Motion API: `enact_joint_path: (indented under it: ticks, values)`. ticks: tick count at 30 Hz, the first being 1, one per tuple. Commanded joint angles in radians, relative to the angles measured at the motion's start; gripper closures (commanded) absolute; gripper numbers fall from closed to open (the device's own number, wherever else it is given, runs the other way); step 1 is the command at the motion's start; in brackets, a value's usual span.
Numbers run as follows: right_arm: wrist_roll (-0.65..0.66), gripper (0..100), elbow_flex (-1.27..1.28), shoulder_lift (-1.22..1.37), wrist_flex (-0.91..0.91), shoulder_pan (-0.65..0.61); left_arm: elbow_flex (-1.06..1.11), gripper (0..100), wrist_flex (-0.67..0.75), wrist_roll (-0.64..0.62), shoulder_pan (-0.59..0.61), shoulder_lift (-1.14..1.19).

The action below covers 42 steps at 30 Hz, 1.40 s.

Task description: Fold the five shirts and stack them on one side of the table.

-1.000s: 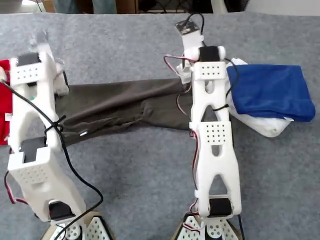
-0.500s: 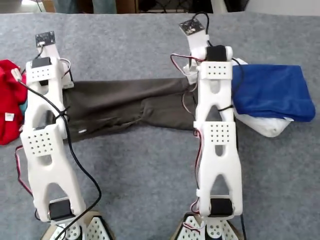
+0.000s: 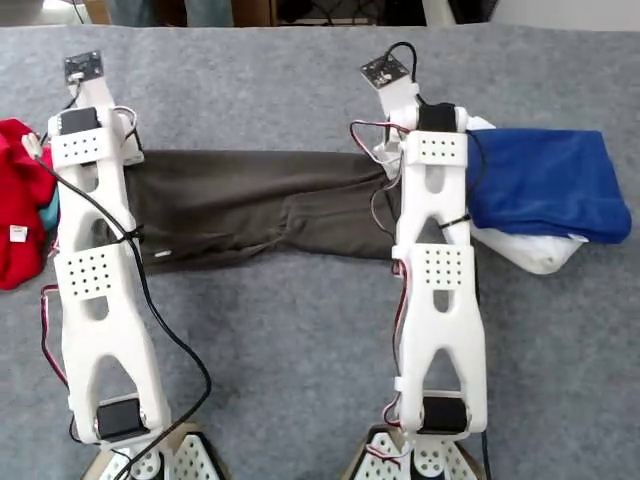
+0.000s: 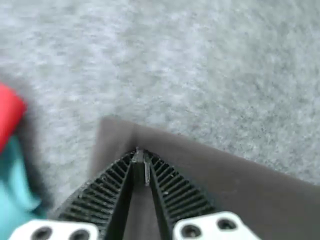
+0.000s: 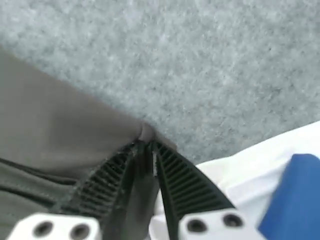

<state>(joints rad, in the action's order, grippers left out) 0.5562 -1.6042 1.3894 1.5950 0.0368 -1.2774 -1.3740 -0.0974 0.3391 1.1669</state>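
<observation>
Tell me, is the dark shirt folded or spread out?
Partly folded: the dark shirt lies as a long strip with one layer lapped over another, left tool and right tool pinching its corners.

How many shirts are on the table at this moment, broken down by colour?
red shirt: 1
teal shirt: 1
dark olive shirt: 1
blue shirt: 1
white shirt: 1
Total: 5

Five shirts — olive (image 3: 250, 205), blue (image 3: 545, 180), white (image 3: 530, 252), red (image 3: 18, 215), teal (image 4: 15, 197); two arms (image 3: 95, 290) (image 3: 437, 290).
</observation>
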Motion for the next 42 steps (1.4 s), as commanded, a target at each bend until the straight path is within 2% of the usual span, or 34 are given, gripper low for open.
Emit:
enact_joint_path:
  ticks: [1,4,6,11,14,17,19,25,29,34,42]
  values:
    - [-0.021,95.6,-0.068,-0.076,0.041,0.008,-0.199,97,-0.120,-0.043,0.024,-0.021]
    - [-0.064,95.6,-0.068,-0.084,0.031,0.008,-0.410,97,-0.304,-0.041,0.016,-0.021]
    - [-0.066,95.6,-0.068,-0.084,0.031,0.011,-0.380,97,-0.384,-0.041,-0.004,-0.049]
    - [-0.060,95.6,-0.068,-0.079,0.029,0.009,-0.257,97,-0.396,-0.002,-0.013,-0.147]
    - [-0.060,95.6,-0.068,-0.079,0.028,0.009,-0.050,97,-0.396,0.017,-0.021,-0.267]
    - [-0.060,95.6,-0.065,-0.077,0.014,0.009,0.329,97,-0.388,0.014,-0.058,-0.437]
    - [-0.060,95.6,-0.067,-0.077,0.014,0.012,0.585,97,-0.319,0.014,-0.085,-0.554]
    - [-0.060,95.6,-0.065,-0.077,0.014,0.011,1.308,97,0.133,-0.017,-0.077,-0.924]
    - [-0.060,95.6,-0.062,-0.076,0.011,0.011,1.670,97,0.371,-0.015,-0.079,-1.154]
    - [-0.060,95.6,-0.062,-0.076,0.008,0.011,1.805,97,0.493,-0.015,-0.051,-1.200]
    - [-0.060,95.6,-0.061,-0.074,0.008,0.011,1.816,97,0.470,-0.006,0.082,-1.145]
